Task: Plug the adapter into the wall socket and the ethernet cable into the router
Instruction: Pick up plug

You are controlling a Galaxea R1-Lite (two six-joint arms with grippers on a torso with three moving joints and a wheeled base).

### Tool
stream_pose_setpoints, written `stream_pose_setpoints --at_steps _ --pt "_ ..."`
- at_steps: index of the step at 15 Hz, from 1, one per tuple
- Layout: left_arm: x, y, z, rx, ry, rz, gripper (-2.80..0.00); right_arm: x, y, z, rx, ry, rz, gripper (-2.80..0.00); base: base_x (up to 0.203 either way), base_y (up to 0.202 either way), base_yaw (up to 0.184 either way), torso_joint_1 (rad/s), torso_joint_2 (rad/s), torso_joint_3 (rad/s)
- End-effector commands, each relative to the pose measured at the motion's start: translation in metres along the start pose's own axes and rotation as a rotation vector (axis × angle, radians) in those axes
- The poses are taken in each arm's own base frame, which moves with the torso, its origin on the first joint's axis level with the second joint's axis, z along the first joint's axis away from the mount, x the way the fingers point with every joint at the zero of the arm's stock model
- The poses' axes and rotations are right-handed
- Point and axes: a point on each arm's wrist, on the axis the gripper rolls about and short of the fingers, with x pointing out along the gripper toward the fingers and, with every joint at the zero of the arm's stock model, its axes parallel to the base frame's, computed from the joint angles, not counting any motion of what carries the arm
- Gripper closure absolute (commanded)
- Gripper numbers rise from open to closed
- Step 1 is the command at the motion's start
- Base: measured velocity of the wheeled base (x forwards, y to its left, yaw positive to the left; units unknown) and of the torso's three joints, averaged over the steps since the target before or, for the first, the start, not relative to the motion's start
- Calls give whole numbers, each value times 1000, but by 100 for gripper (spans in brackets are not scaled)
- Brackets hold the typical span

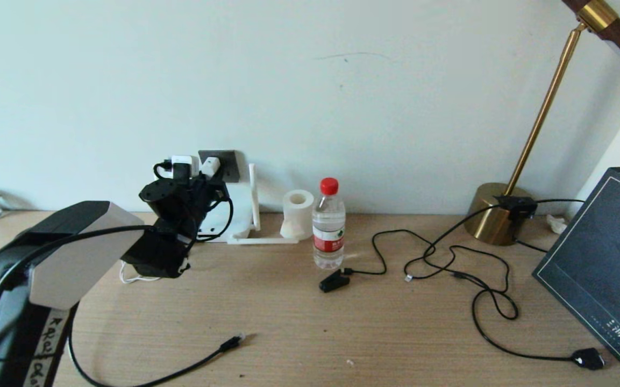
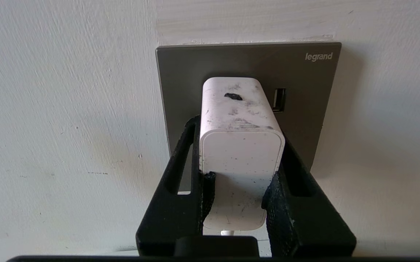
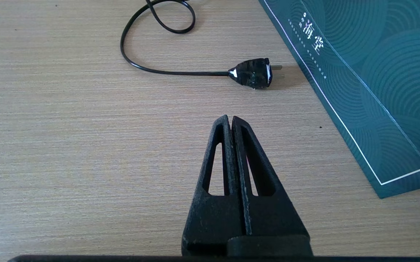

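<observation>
The white adapter (image 2: 240, 145) sits between the fingers (image 2: 180, 189) of my left gripper (image 2: 240, 134), which is shut on its sides. Its far end meets the dark grey wall socket (image 2: 248, 62). In the head view the left gripper (image 1: 207, 174) is up at the wall socket (image 1: 229, 161), holding the adapter (image 1: 210, 166). The white router (image 1: 241, 209) stands just below, partly hidden by the arm. The ethernet cable lies on the table front, its connector (image 1: 233, 341) free. My right gripper (image 3: 230, 118) hovers shut and empty over the table at the far right.
A water bottle (image 1: 328, 226) and a tissue roll (image 1: 298, 212) stand right of the router. A black clip-like plug (image 1: 334, 282) and thin black cords trail to a brass lamp base (image 1: 495, 220). A chunky black plug (image 3: 255, 72) lies beside a teal folder (image 3: 377, 72).
</observation>
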Motion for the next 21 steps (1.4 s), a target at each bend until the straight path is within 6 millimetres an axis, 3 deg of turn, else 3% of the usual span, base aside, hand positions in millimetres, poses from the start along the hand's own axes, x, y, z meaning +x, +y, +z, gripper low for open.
stream_pose_setpoints --at_steps 1,3,4,21 --pt "0 -2 -1 -1 -4 -4 0 0 0 0 -1 1 0 0 0 0 0 0 0 0" --pt "0 -2 -1 -1 -2 -5 0 0 0 0 -1 1 0 0 0 0 0 0 0 0" --pt "0 -2 -2 -1 -2 -4 -280 0 0 0 -1 1 0 0 0 0 0 0 0 0" --pt "0 -7 5 -5 -15 -11 -280 0 0 0 -1 1 0 0 0 0 0 0 0 0"
